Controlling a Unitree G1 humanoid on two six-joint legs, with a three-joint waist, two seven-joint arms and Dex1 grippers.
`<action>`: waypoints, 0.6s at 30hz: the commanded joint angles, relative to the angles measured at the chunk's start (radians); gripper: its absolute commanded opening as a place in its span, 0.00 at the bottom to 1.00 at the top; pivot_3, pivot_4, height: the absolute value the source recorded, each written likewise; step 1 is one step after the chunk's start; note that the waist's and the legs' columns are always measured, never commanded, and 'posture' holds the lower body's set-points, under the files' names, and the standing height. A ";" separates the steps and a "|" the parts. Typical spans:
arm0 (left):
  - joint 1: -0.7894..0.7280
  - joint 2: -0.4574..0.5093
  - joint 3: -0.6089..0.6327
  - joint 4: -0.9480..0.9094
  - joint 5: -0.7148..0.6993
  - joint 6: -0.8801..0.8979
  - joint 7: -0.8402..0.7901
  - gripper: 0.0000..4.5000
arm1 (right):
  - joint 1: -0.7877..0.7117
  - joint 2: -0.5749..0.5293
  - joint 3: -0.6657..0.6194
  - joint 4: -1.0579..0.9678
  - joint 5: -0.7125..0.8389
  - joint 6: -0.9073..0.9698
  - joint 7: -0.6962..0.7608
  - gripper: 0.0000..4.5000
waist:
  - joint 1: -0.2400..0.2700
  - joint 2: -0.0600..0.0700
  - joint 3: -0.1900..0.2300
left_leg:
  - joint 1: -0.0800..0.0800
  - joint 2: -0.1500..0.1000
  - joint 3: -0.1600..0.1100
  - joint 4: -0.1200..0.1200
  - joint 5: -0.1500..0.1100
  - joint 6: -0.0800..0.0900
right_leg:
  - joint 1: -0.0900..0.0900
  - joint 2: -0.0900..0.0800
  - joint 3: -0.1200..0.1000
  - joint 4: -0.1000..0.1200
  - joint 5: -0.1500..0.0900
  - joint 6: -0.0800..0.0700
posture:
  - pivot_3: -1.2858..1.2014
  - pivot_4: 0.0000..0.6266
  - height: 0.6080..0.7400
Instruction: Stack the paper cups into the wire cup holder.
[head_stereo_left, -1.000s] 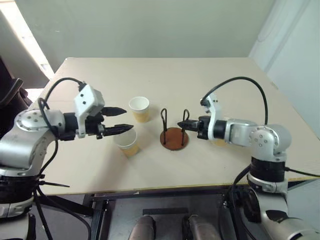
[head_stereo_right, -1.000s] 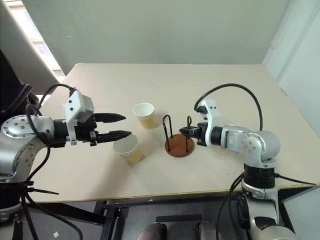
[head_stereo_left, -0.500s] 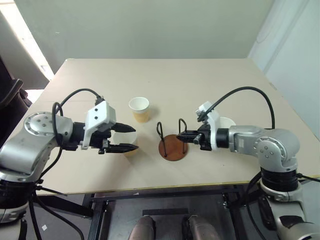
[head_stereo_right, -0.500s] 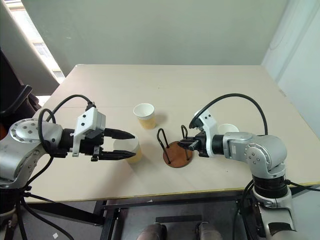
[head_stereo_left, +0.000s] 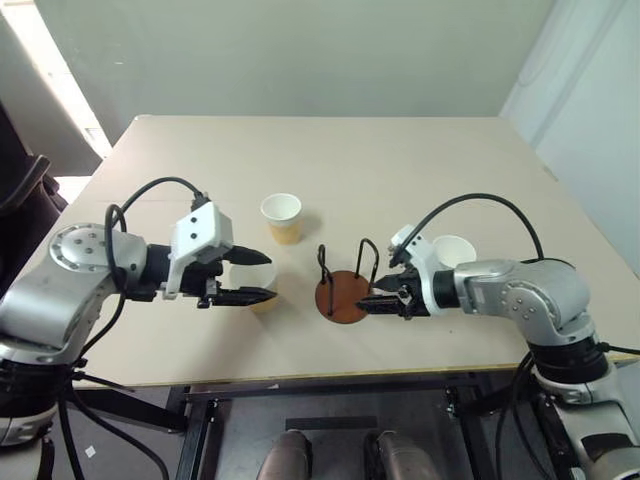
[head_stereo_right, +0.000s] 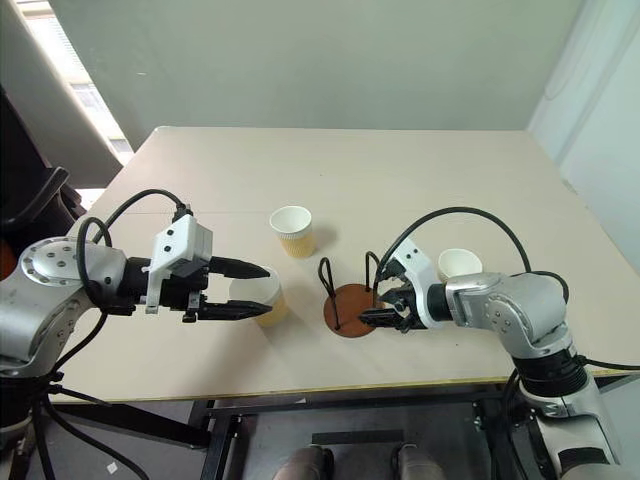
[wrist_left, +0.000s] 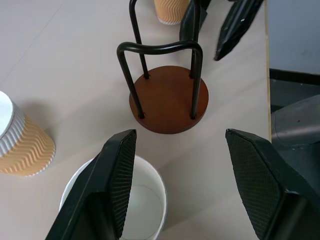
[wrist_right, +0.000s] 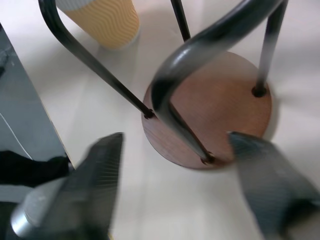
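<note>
On the beige table (head_stereo_left: 400, 170), both arms reached inward; left gripper (head_stereo_left: 256, 277) open astride an empty paper cup (wrist_left: 125, 205), right gripper (head_stereo_left: 380, 298) open beside the empty wire cup holder (head_stereo_left: 342, 290).

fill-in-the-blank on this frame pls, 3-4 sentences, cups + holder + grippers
1. The number of paper cups standing on the table is ____.
2. The wire cup holder holds ____ cups.
3. The left gripper has its fingers open around the rim of a ____.
4. The right gripper, fingers apart, sits beside the holder's round ____.

Missing words: three; no; paper cup; base
</note>
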 joint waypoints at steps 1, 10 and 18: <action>-0.030 -0.003 0.003 -0.004 0.006 -0.019 -0.005 0.68 | -0.052 -0.155 0.022 -0.048 -0.021 -0.104 0.147 0.99 | 0.004 0.000 0.000 | -0.001 0.000 0.000 0.000 0.000 0.000 | 0.000 0.000 0.000 0.000 0.000 0.000 | 0.52 0.24 1.00; -0.084 -0.009 0.022 0.035 -0.015 -0.042 -0.031 0.68 | -0.090 -0.642 -0.022 0.053 -0.192 -0.635 0.684 0.99 | 0.011 0.000 0.000 | -0.002 0.000 0.001 0.000 -0.003 0.000 | 0.000 0.000 0.000 0.000 -0.004 0.001 | 0.52 0.24 1.00; -0.070 -0.012 0.011 0.017 -0.013 -0.033 -0.028 0.68 | -0.118 -0.512 0.132 0.290 -0.455 -0.812 0.677 0.99 | 0.000 0.000 0.000 | 0.001 0.001 0.002 0.002 -0.003 0.002 | 0.001 0.001 0.002 0.000 0.002 0.013 | 0.52 0.24 1.00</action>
